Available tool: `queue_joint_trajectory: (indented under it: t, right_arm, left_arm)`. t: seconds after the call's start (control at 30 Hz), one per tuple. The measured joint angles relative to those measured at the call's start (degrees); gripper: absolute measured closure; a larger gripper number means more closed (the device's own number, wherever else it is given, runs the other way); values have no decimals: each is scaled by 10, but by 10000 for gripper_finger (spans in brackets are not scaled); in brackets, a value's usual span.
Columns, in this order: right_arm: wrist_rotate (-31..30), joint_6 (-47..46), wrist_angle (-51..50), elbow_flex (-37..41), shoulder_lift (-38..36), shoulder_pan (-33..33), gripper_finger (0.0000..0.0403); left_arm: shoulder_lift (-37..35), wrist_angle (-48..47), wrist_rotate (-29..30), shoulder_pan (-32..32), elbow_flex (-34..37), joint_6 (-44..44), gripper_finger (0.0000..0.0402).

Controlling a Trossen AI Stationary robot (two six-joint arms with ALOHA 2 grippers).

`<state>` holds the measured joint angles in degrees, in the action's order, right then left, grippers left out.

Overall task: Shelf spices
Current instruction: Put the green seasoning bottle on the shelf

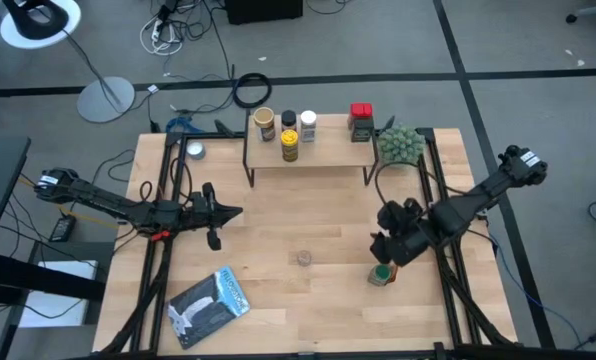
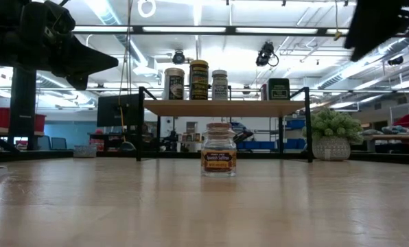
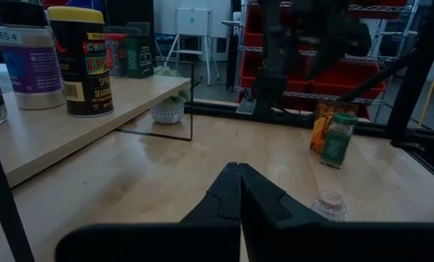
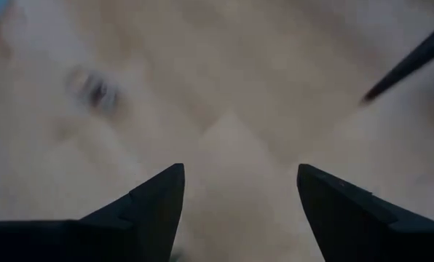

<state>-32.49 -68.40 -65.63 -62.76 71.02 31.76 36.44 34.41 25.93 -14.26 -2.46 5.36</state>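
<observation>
The shelf (image 1: 308, 160) stands at the table's far side, its wood top on black legs. It carries several spices: a tan-lidded jar (image 1: 265, 122), a black and yellow tin (image 1: 289, 141), a white jar (image 1: 308, 125) and a red-topped one (image 1: 361, 120). A small clear jar (image 1: 304, 259) (image 2: 219, 149) stands alone mid-table. A green-lidded jar (image 1: 381, 275) (image 3: 338, 138) stands toward the right, with an orange one (image 3: 321, 122) beside it. My left gripper (image 1: 230, 213) (image 3: 239, 167) is shut, hovering left of centre. My right gripper (image 1: 381, 250) (image 4: 239, 171) is open, held above the table just beyond the green-lidded jar.
A fuzzy green plant (image 1: 401, 143) sits at the shelf's right end. A flat silver-blue pouch (image 1: 210, 305) lies near the front left. A small round tin (image 1: 194, 151) sits left of the shelf. Bare wood lies between the grippers.
</observation>
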Motion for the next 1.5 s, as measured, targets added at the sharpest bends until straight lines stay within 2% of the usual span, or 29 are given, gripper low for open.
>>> queue_joint_trajectory:
  t: [0.2, 0.4, 0.77, 0.93, 1.37, 1.5]
  right_arm:
    - [174, 11, 58, 0, 0, -8, 152]
    - [257, -14, 63, 0, 22, -8, 176]
    - [323, 41, 61, 0, 102, -10, 200]
    - [318, 52, 64, -2, 111, -11, 205]
    - [309, 51, 61, 0, 73, -19, 204]
    - [294, 22, 60, 0, 56, -31, 194]
  left_arm:
    - [0, 0, 0, 0, 0, 13, 400]
    - [0, 0, 0, 0, 0, 13, 400]
    - [0, -1, 0, 0, 0, 13, 400]
    - [0, -1, 0, 0, 0, 13, 400]
    - [0, -1, 0, 0, 0, 13, 400]
    - [0, -1, 0, 0, 0, 13, 400]
